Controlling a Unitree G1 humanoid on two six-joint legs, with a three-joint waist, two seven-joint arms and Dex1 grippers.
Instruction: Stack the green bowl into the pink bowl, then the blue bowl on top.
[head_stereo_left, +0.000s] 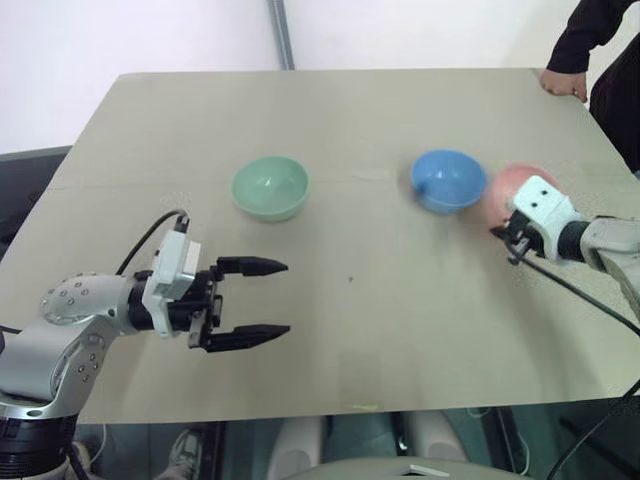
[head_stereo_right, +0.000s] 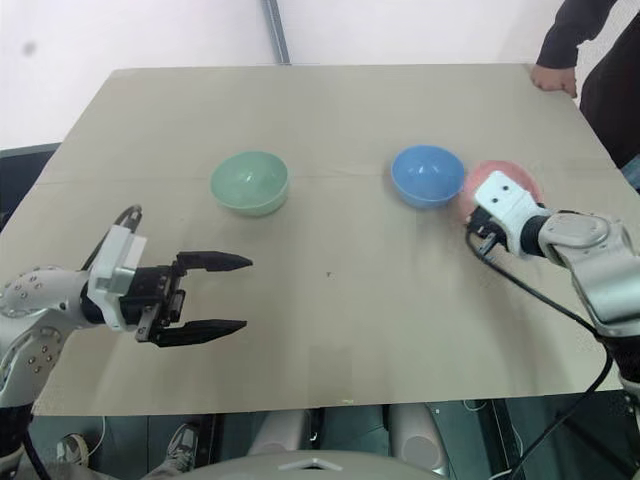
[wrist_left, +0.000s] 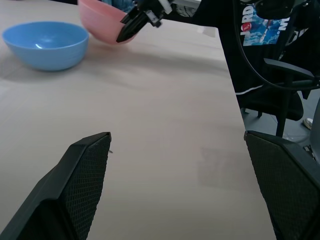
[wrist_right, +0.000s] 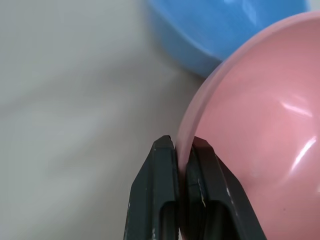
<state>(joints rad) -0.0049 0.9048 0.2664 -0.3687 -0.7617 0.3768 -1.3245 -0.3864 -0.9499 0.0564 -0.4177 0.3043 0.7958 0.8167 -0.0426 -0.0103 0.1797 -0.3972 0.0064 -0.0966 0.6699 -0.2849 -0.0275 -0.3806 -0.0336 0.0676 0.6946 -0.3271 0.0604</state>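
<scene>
The pink bowl's (wrist_right: 260, 125) rim is being pinched by the right end effector (wrist_right: 183, 150) beside one blue bowl (head_stereo_left: 447, 180). The left end effector (head_stereo_left: 250, 300) is being held wide open, empty, near one green bowl (head_stereo_left: 270, 187) on the table (head_stereo_left: 400, 300).

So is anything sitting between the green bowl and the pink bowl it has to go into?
Yes. The blue bowl sits on the table between the green bowl and the pink bowl, close beside the pink one, whose rim the right gripper is shut on.

My left end effector (head_stereo_left: 268, 298) hovered with fingers wide apart, pointing right; my right end effector (wrist_right: 183, 150) was clamped on the pink bowl (wrist_right: 260, 135) rim.
</scene>
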